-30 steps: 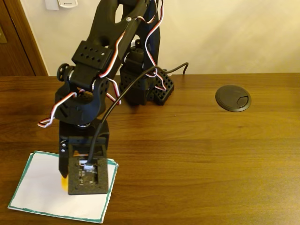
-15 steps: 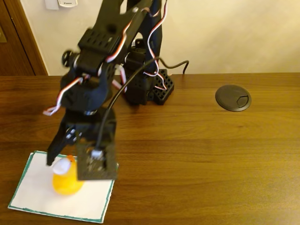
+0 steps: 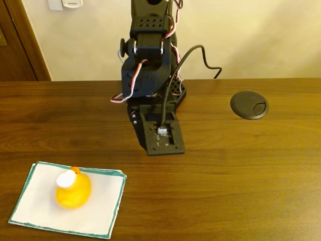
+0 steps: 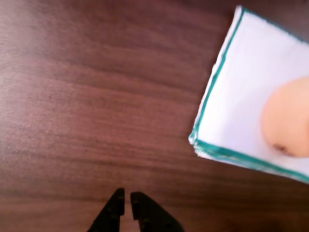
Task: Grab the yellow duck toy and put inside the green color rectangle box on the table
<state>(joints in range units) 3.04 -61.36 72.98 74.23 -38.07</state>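
The yellow duck toy (image 3: pixel 73 191) stands upright on the green color rectangle box (image 3: pixel 103 208), a flat white sheet with a teal border, at the front left of the table (image 3: pixel 225 165) in the fixed view. The black arm (image 3: pixel 148 60) is folded back at the rear middle, well away from the duck, its wrist camera block (image 3: pixel 163 136) hanging low over the wood. In the wrist view my gripper (image 4: pixel 126 199) shows at the bottom edge, fingertips almost touching and nothing between them. The sheet's corner (image 4: pixel 241 96) and a blurred duck (image 4: pixel 287 121) lie at the right.
A round black cable cap (image 3: pixel 249 104) is set in the table at the back right. A cream wall runs behind the table, with a wooden door frame (image 3: pixel 20 40) at the far left. Bare wood spans the middle and right.
The gripper was down over the duck on the sheet, then opened and came away from it. The arm has now swung back to the rear middle; the duck stays on the sheet.
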